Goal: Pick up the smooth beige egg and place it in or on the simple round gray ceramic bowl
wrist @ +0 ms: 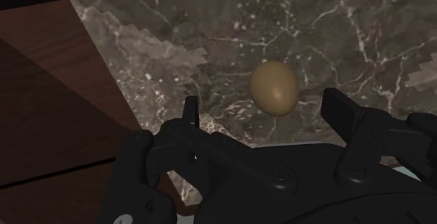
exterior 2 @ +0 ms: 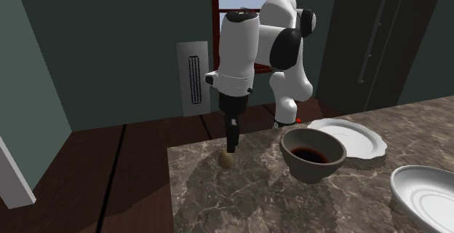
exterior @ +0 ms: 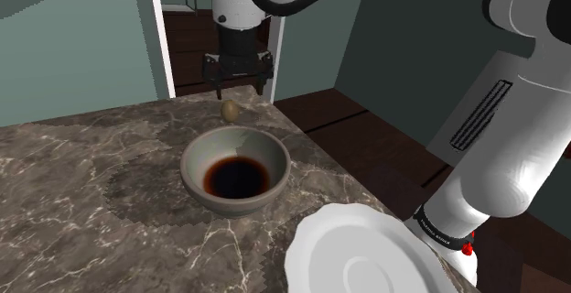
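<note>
Beige egg (exterior: 231, 110) lay on the dark marble countertop (exterior: 73, 181). The gray bowl (exterior: 196, 155) stood just beside it, and the black gripper (exterior: 243, 92) hung just above it, jaws apart, clasping nothing.

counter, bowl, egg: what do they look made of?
Counter: dark polished marble, going by the white veining. Bowl: probably glazed ceramic, grey-green with a dark glossy centre. Egg: smooth matte beige, with no sign of its material.
</note>
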Robot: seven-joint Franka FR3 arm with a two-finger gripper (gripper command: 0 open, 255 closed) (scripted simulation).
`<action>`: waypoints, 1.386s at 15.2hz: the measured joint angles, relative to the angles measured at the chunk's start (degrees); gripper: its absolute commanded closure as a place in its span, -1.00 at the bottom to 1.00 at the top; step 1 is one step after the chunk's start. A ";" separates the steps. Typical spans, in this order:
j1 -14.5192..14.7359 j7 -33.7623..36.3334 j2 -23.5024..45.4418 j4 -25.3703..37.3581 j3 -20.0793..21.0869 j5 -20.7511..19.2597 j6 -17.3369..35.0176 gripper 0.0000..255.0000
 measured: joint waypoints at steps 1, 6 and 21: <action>1.04 2.00 2.85 2.43 0.13 -1.74 -0.50 -1.00; 1.85 4.12 5.59 1.94 -0.18 -3.60 1.74 -1.00; 1.72 4.51 6.00 -0.32 -0.37 -4.01 4.32 1.00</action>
